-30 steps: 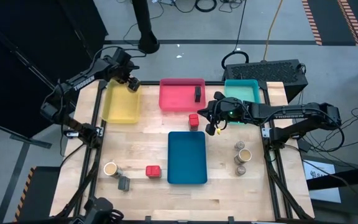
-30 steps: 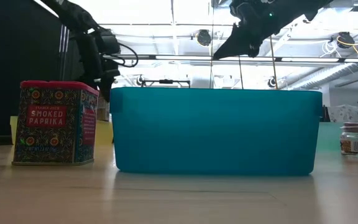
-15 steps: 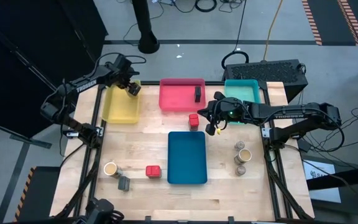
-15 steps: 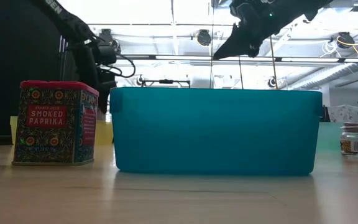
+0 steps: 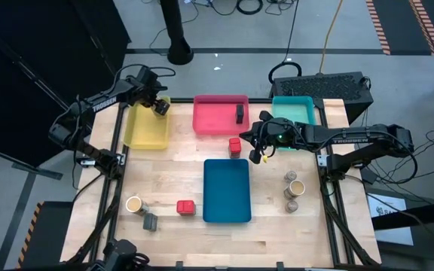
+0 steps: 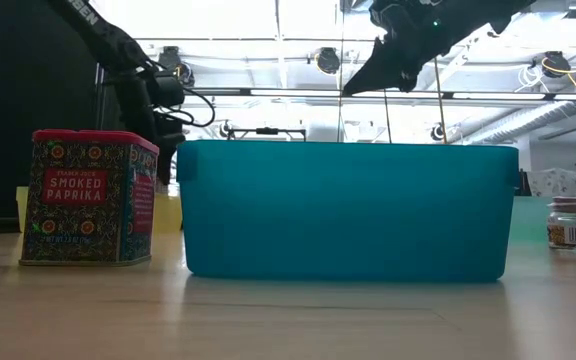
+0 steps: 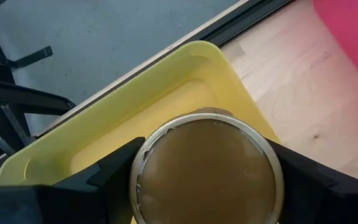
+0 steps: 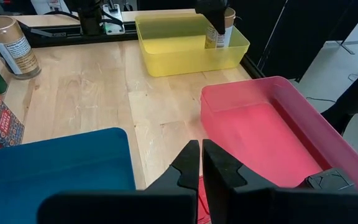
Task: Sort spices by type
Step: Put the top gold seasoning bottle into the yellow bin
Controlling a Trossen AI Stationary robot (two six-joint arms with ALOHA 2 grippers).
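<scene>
The left gripper [image 5: 159,106] holds a tan jar [image 7: 207,171] tight between its fingers, over the yellow tray [image 5: 146,129]. The right gripper [image 8: 201,163] has its fingers closed on nothing, above a red box [image 5: 234,145] on the wooden table [image 5: 173,177]. A blue tray [image 6: 348,210] sits in the middle. Ceiling lights [image 6: 328,60] shine in the room behind.
</scene>
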